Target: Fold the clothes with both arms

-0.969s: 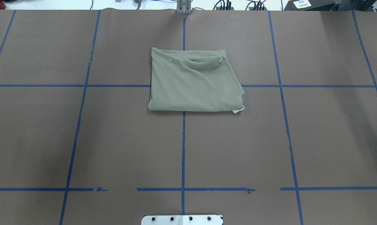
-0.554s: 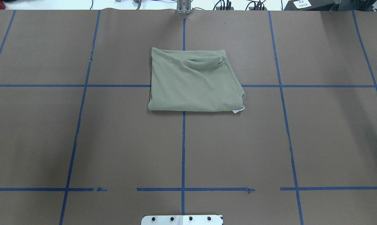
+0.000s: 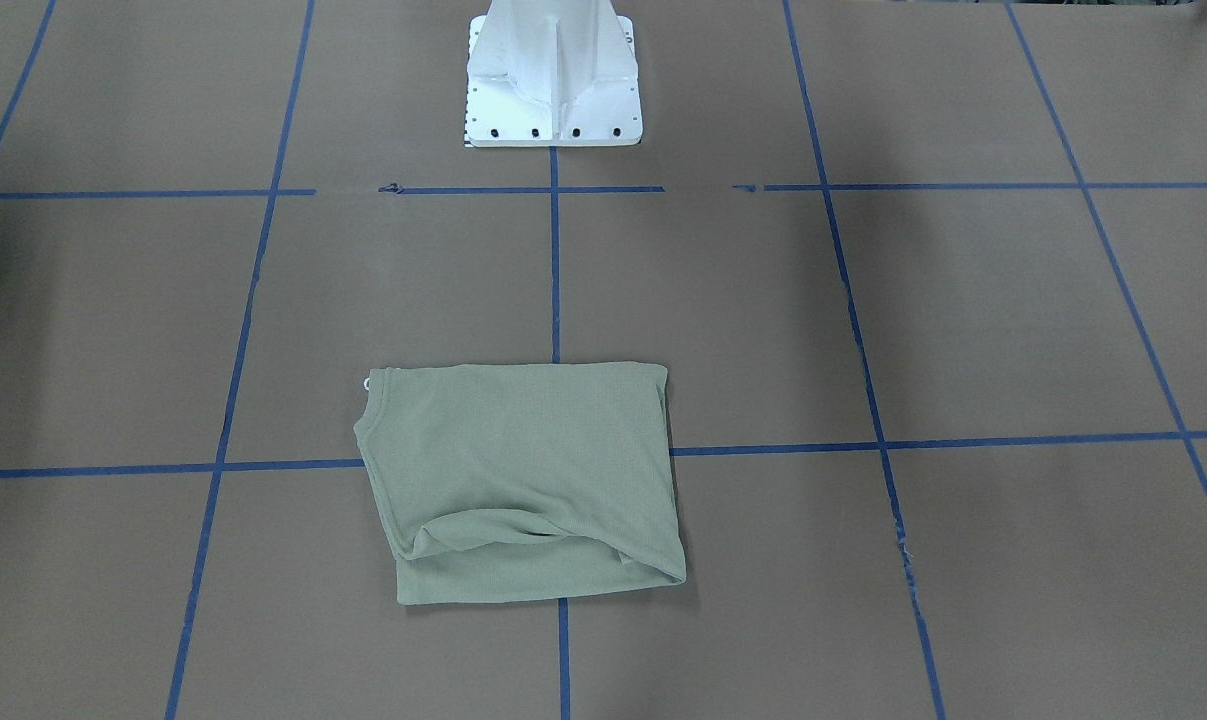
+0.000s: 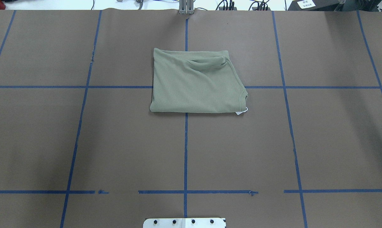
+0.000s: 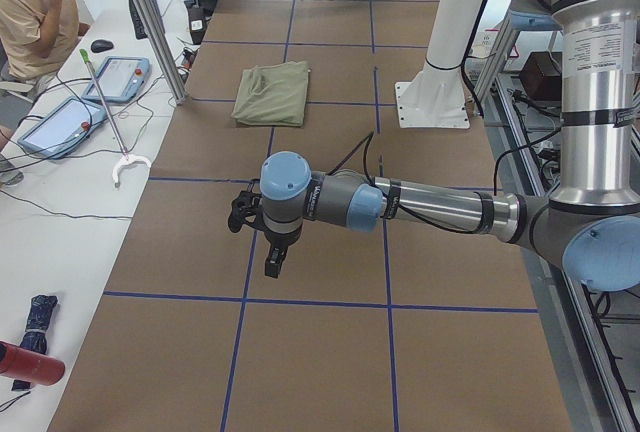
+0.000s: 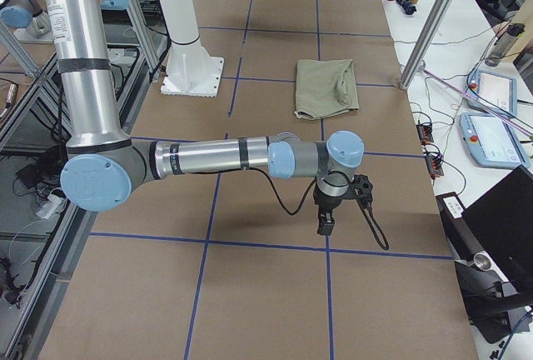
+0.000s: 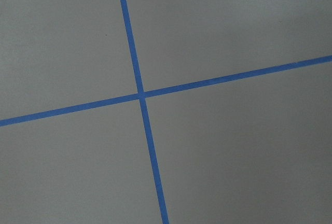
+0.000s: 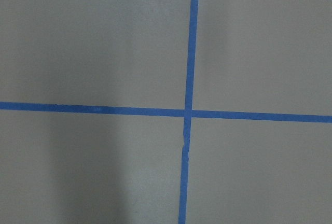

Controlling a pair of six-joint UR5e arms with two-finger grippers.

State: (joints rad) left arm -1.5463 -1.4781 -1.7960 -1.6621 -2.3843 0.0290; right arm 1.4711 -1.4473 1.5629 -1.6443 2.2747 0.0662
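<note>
Lying at twelve o'clock on the surface, the sage-green shirt looks fully folded, with nothing obvious left. The left arm and right arm hang well apart from it; I cannot tell their jaws' state.

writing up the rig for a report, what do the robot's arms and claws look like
The left arm and right arm: silver tubes, grey joints, light-blue caps. A black cable loops along each forearm. The left claw and right claw are black.

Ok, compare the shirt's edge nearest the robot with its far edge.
The near edge is longer than the far edge. The near edge lies smooth; a puckered fold sits inside the far edge. A white label shows at the near edge's right end, none at the far edge. Both cross the centre tape line.
</note>
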